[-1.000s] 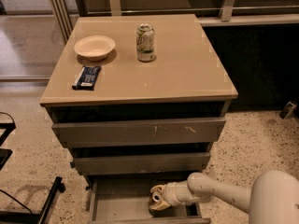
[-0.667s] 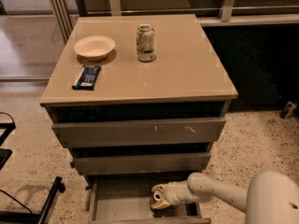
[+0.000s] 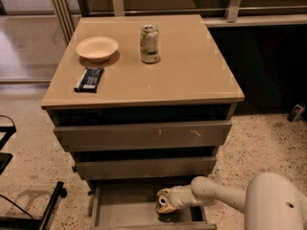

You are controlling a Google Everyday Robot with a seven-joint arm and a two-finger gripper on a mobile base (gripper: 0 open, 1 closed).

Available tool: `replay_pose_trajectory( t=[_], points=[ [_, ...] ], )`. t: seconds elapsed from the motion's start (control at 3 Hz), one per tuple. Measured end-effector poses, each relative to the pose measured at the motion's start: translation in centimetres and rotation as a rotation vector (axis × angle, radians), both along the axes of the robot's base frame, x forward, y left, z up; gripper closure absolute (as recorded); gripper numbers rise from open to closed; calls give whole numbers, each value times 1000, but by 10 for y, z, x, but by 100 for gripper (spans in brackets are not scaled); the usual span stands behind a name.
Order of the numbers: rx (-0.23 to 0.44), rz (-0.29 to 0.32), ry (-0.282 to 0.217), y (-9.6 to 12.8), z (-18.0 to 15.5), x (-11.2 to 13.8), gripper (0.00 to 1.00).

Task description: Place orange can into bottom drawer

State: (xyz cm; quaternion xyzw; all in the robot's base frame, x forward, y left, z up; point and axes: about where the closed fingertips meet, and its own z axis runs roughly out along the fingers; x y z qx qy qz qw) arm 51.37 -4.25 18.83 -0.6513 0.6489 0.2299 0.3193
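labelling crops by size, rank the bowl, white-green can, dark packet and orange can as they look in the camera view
1. bowl
2. white-green can and dark packet: look alike, unranked
3. orange can: smallest showing, but partly hidden by the pincer at it in the open bottom drawer, so unsure

My arm (image 3: pixel 225 195) is smooth off-white plastic: a broad rounded shell narrowing through a bulbous joint into a slim, paler wrist. My hand (image 3: pixel 164 201), tan at its tip, sits in the bottom drawer (image 3: pixel 124 202).
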Motion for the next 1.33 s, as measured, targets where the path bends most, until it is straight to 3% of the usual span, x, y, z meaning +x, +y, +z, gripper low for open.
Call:
replay_pose_trajectory(
  t=[0.67,1.0,1.33],
  points=[
    [-73,9,-2,0,-10,1,100],
    [-79,10,-2,0,-11,1,88],
    [-79,10,-2,0,-11,0,64]
  ],
)
